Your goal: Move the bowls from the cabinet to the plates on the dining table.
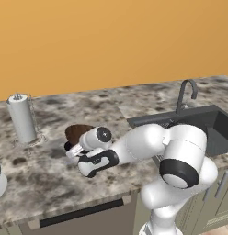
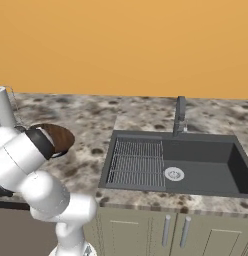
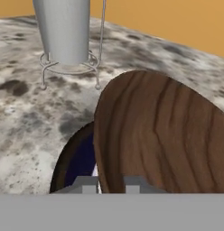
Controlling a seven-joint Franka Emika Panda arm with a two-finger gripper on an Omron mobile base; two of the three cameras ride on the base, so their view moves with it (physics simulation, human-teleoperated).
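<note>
The tool [image 3: 110, 184] is clamped on the rim of the dark brown wood-grain bowl [image 3: 163, 135], held tilted just above a dark-rimmed round plate [image 3: 71, 162] on the speckled stone counter [image 1: 51, 174] (a paper towel roll [image 1: 21, 118] stands near, sink [image 2: 196, 160] well apart).

So the white arm is bent way over to its left, elbow bulging up just in front of the sink [image 1: 212, 126] and the forearm reaching low across the stone top away from it. The wrist is turned sideways, and the gripper [image 1: 71, 150] sits at the far end, well left of the sink. Its fingers are clamped tight on the rim of the wooden bowl [image 1: 79, 132], holding it tipped on edge.
</note>
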